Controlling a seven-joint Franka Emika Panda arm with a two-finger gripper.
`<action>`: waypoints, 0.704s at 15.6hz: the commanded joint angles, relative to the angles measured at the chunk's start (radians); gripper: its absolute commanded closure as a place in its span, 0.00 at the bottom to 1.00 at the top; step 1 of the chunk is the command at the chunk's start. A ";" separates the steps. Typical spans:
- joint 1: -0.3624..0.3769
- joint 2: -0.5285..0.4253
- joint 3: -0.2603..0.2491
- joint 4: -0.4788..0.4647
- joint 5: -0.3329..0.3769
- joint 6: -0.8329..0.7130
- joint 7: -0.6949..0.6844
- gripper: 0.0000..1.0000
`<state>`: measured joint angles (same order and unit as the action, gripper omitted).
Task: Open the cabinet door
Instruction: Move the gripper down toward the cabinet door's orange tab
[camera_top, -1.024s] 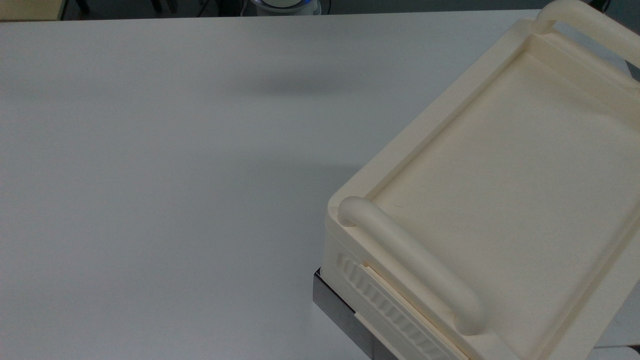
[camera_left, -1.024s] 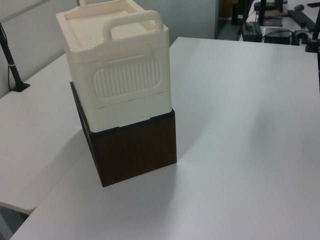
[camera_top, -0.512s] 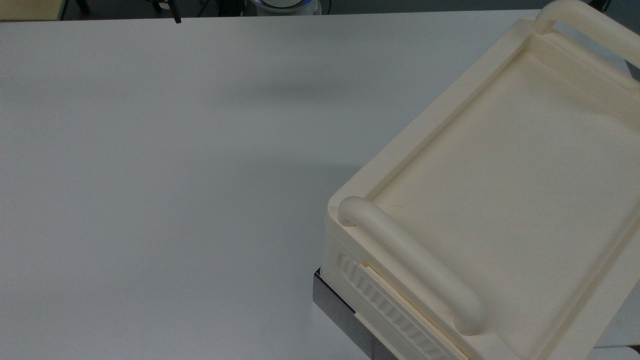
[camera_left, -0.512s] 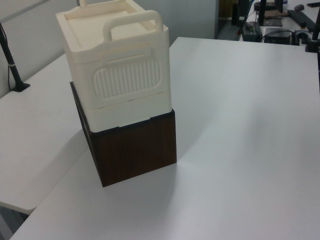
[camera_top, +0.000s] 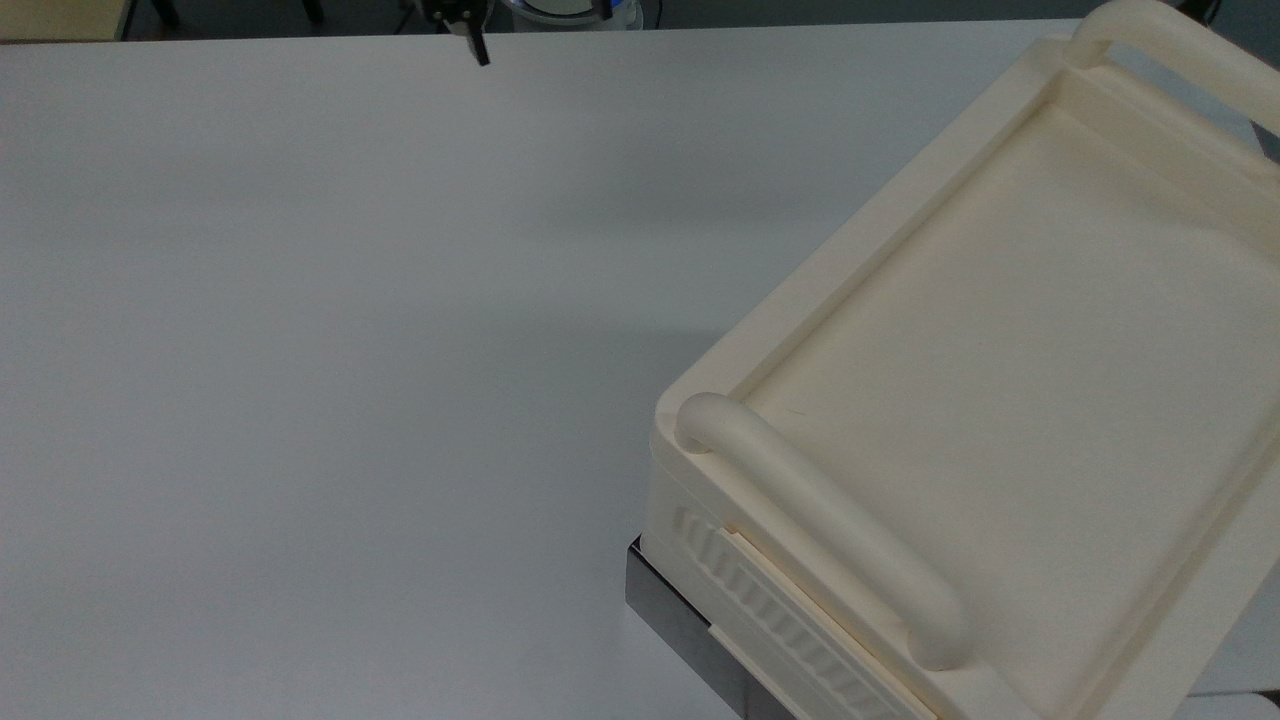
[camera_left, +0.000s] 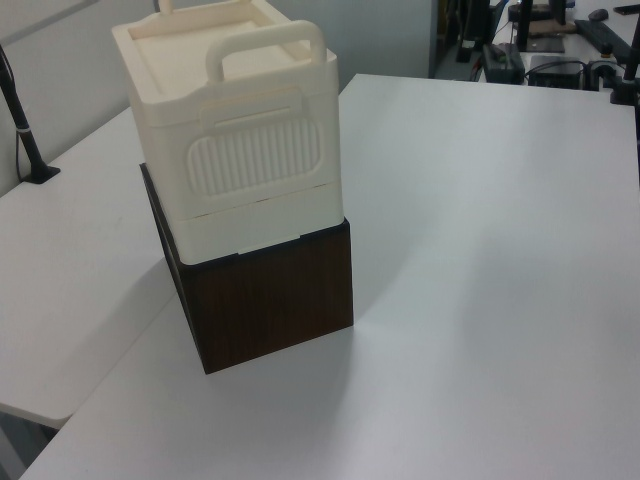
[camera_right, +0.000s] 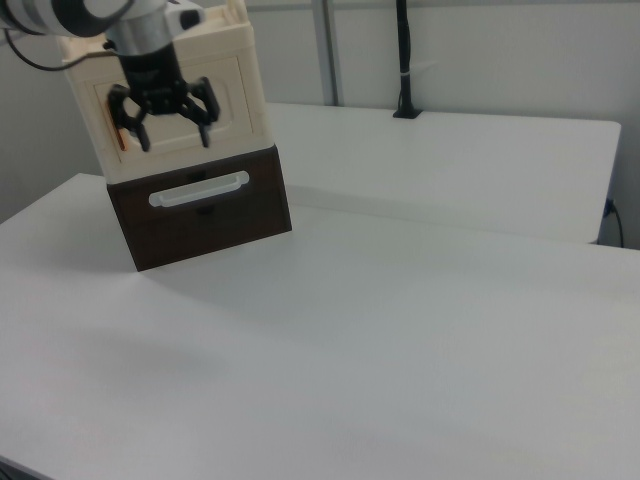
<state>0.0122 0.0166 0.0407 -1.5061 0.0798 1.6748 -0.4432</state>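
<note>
A cream cabinet (camera_right: 170, 95) is sitting on a dark brown box (camera_right: 205, 215) on a white bench (camera_right: 400, 330). The hand (camera_right: 165, 130), fingers spread wide and holding nothing, is hanging in front of the cabinet door (camera_right: 185, 105) in the right view.

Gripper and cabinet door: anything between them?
Only bare white table, as the top view shows; in the right view the gripper hangs before the cabinet door.
</note>
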 joint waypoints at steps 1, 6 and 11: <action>0.000 -0.006 0.062 0.030 0.044 0.032 -0.014 0.06; 0.032 0.019 0.113 0.029 0.153 0.209 0.058 0.55; 0.078 0.057 0.129 0.029 0.144 0.325 0.046 0.69</action>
<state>0.0704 0.0538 0.1604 -1.4739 0.2142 1.9323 -0.4091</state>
